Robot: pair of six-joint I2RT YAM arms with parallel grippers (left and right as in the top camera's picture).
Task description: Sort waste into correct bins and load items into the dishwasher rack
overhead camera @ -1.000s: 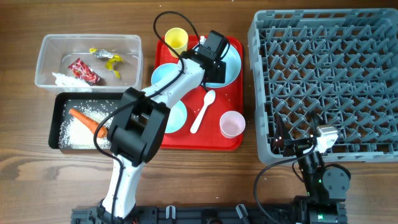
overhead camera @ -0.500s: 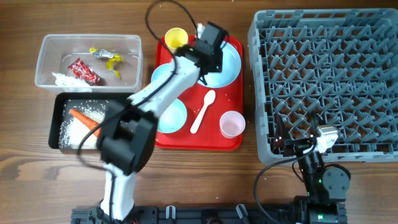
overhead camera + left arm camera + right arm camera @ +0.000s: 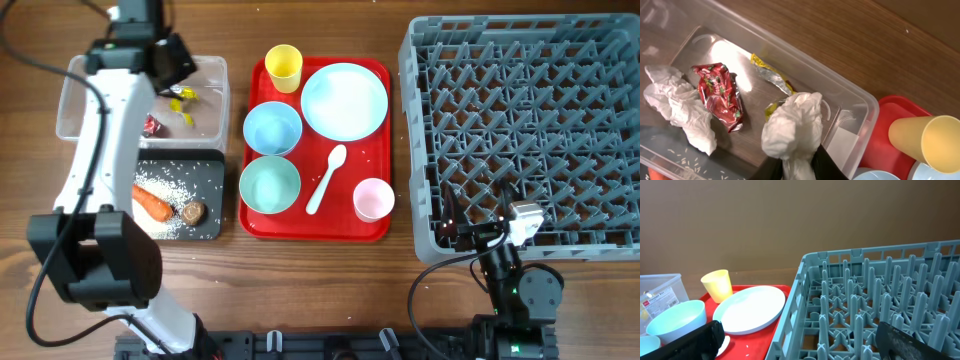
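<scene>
In the left wrist view my left gripper (image 3: pixel 799 164) is shut on a crumpled white tissue (image 3: pixel 792 125) and hangs over the clear tub (image 3: pixel 860 107). Inside the tub lie another tissue (image 3: pixel 677 107), a red wrapper (image 3: pixel 719 95) and a silver-yellow wrapper (image 3: pixel 771 76). Overhead, the left gripper (image 3: pixel 168 62) is above the tub's (image 3: pixel 210 120) far side. The black tray (image 3: pixel 212 165) holds a carrot (image 3: pixel 152 203), a brown lump (image 3: pixel 194 211) and rice. My right gripper (image 3: pixel 802 345) stands open at the grey rack's (image 3: pixel 880 305) near corner.
The red tray (image 3: pixel 375 70) carries a yellow cup (image 3: pixel 283 66), light blue plate (image 3: pixel 345 99), blue bowl (image 3: pixel 272 128), mint bowl (image 3: pixel 270 185), white spoon (image 3: pixel 327 178) and pink cup (image 3: pixel 373 199). The rack (image 3: pixel 525 130) fills the right side. My left arm crosses the black tray's left part.
My left arm swung from above the plate on the red tray to above the clear tub, its jaws closed on the tissue. The right arm has not moved.
</scene>
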